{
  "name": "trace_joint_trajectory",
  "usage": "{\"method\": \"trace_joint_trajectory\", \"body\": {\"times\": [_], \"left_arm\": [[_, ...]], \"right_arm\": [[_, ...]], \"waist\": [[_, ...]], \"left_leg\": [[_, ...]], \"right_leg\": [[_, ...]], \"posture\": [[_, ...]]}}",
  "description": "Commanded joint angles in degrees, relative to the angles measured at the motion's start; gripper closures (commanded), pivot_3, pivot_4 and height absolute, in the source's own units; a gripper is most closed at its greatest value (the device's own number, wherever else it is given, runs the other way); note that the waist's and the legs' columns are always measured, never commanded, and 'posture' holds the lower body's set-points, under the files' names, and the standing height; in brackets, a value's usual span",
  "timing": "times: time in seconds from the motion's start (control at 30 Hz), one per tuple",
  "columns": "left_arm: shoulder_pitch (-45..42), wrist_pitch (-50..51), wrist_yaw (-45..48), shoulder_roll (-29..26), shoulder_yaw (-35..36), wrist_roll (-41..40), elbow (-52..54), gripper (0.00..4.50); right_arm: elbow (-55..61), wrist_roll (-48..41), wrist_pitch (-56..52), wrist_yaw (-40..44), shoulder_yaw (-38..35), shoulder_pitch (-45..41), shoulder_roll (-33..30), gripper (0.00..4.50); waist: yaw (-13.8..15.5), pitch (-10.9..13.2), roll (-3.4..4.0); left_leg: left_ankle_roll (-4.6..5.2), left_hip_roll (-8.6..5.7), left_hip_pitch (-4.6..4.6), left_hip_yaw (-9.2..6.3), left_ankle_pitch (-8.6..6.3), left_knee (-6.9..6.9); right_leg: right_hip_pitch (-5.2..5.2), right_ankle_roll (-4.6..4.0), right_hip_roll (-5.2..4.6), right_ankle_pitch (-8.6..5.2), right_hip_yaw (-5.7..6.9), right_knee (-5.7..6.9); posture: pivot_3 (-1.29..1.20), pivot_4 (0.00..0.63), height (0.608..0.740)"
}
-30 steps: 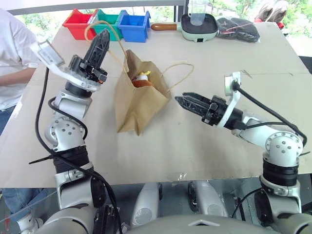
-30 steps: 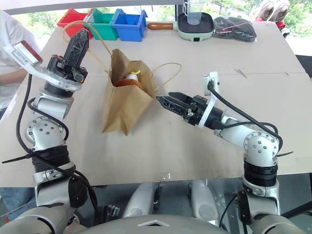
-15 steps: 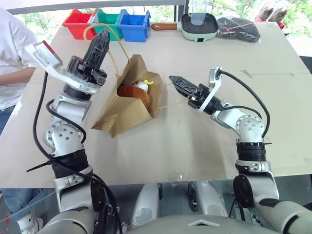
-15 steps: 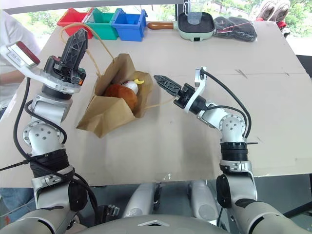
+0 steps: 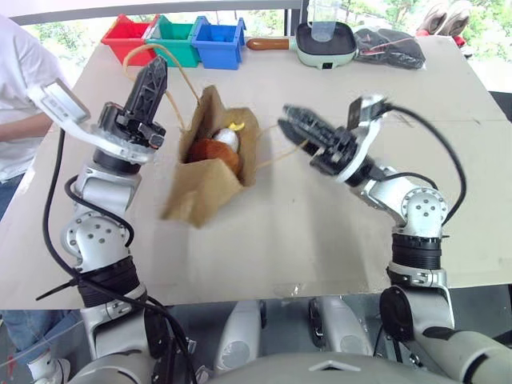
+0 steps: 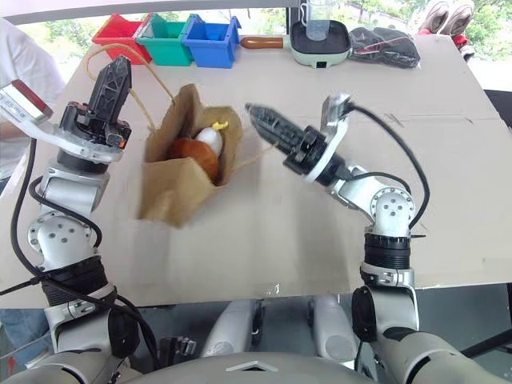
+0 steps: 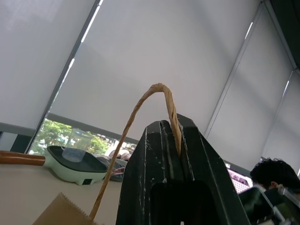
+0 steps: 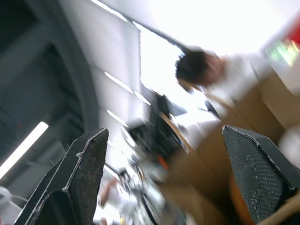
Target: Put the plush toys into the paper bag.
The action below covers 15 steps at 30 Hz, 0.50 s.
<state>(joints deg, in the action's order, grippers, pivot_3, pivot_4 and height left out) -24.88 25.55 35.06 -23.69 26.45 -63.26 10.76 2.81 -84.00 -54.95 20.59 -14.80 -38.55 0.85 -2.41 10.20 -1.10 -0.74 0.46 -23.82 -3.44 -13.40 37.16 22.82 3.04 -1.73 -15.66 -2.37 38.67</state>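
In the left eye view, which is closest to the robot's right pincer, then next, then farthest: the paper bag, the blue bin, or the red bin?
From the right pincer:
1. The paper bag, just beside it toward the robot's left, toys inside.
2. The blue bin, at the table's far edge.
3. The red bin, same far row, farthest to the left.

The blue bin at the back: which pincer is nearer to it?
Left. The left pincer is raised in front of the red and green bins, left of the blue bin; the right pincer is farther off, beside the paper bag.
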Motion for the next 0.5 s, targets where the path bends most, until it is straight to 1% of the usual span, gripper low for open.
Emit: {"method": "trace_joint_trajectory", "body": {"times": [0.03, 0.13, 0.27, 0.37, 0.5], "left_arm": [[-3.2, -1.6, 0.3, 0.0, 0.3, -0.4, 0.1, 4.5], [-6.3, -3.0, 1.0, -0.1, -0.2, 2.2, -3.9, 4.5], [-12.4, -6.5, 3.2, -1.5, -3.5, 10.4, -13.9, 4.5], [-14.9, -8.7, 5.8, -2.0, -5.9, 15.2, -19.3, 4.5], [-14.4, -11.5, 9.7, -1.8, -8.8, 20.3, -22.6, 4.5]], "right_arm": [[5.7, -6.3, 3.8, -2.7, -1.2, -5.1, 0.9, 0.75], [7.2, -7.7, 5.3, -4.6, -0.6, -8.4, 0.0, 0.75], [9.3, -5.6, 6.7, -6.8, 0.4, -11.9, -3.2, 0.75], [11.7, -3.6, 6.4, -8.2, 2.1, -11.0, -6.2, 0.75], [15.7, 0.9, 6.5, -11.4, 5.4, -8.1, -8.7, 0.75]], "waist": [[0.0, 0.0, 0.0], [0.1, 0.0, 0.0], [0.2, 0.0, 0.0], [0.2, 0.0, 0.0], [-0.1, 0.0, 0.0]], "left_leg": [[0.0, 0.0, -0.01, -0.01, 0.0, 0.0], [0.0, 0.0, 0.0, 0.0, 0.0, 0.01], [0.0, -0.04, 0.0, 0.0, 0.0, 0.03], [0.0, -0.07, -0.02, 0.01, 0.0, 0.03], [0.0, -0.04, -0.02, 0.04, 0.0, -0.07]], "right_leg": [[0.0, 0.0, 0.0, 0.0, 0.01, 0.01], [0.0, 0.0, -0.01, 0.0, 0.02, 0.01], [0.0, 0.0, -0.02, 0.0, 0.03, 0.03], [0.0, 0.0, -0.02, 0.0, 0.02, -0.01], [0.04, 0.0, -0.04, 0.0, -0.02, -0.06]], "posture": [[0.0, 0.15, 0.74], [0.0, 0.15, 0.74], [0.0, 0.15, 0.74], [0.0, 0.15, 0.74], [0.0, 0.15, 0.74]]}}
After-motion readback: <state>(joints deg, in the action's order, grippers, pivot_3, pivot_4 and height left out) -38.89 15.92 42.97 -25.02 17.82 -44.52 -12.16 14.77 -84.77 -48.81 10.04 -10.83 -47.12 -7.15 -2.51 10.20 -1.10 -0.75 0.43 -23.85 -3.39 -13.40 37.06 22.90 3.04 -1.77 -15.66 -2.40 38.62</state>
